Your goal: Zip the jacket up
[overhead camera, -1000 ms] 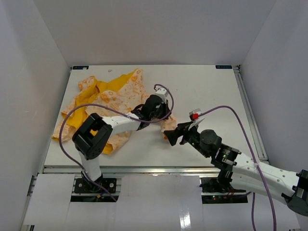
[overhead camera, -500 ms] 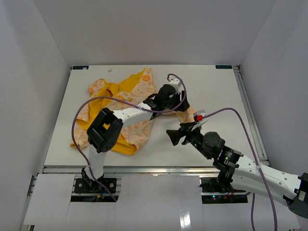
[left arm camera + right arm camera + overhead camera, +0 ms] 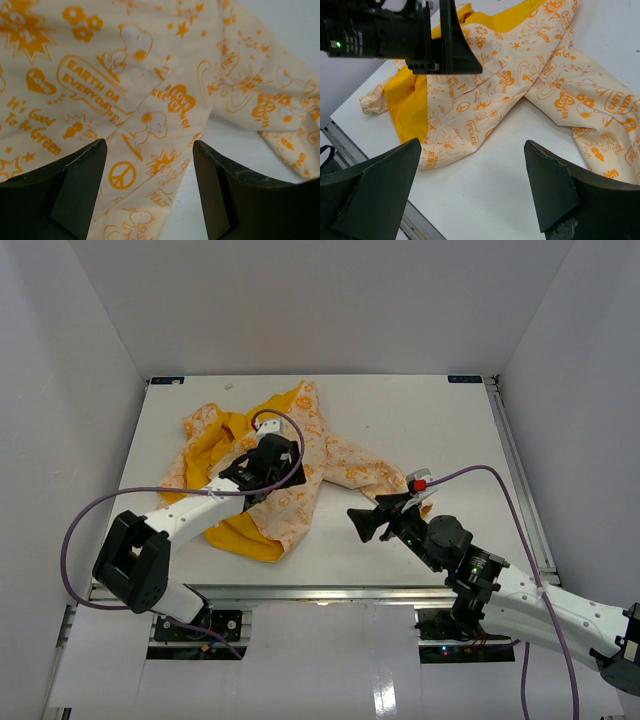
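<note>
- The jacket (image 3: 300,455) lies crumpled and unzipped on the left-centre part of the white tabletop (image 3: 430,420). Its cream side with the orange print faces mostly up, and yellow lining shows along its far and near-left edges.
- 1 sleeve (image 3: 365,468) stretches flat to the right, ending near the right tool.
- The left tool (image 3: 149,145) is over the middle of the jacket, its 2 fingers spread with nothing pinched between them. Whether they touch the fabric I cannot tell.
- The right tool (image 3: 472,145) is just beside the sleeve's end, spread wide and holding nothing, pointed toward the jacket.
</note>
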